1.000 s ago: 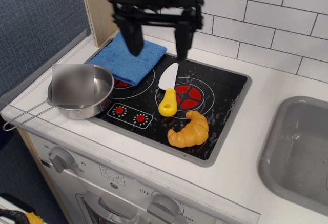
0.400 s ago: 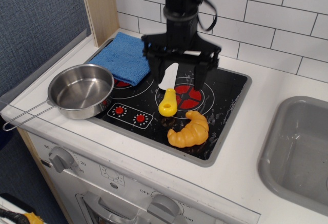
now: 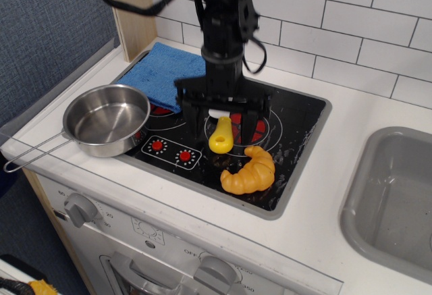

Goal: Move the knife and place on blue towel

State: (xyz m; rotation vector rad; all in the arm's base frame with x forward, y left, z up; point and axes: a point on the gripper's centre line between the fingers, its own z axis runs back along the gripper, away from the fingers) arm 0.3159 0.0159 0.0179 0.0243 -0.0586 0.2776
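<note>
The knife [image 3: 221,137] lies on the black stovetop [image 3: 297,123], its yellow handle toward the front and its white blade mostly hidden under my gripper. My gripper [image 3: 221,123] is open and low over the knife, with one finger on each side of it and not closed on it. The blue towel [image 3: 160,73] lies folded at the back left of the stovetop, to the left of and behind the gripper, with nothing on it.
A steel pan [image 3: 106,121] with a long wire handle stands at the front left of the stove. An orange toy croissant [image 3: 248,171] lies just in front and right of the knife. A grey sink [image 3: 395,197] is at the right. A tiled wall stands behind.
My gripper has come down from above the towel's right edge and moved forward. It now straddles the knife, still open. The knife, towel, pan and croissant have not moved.
</note>
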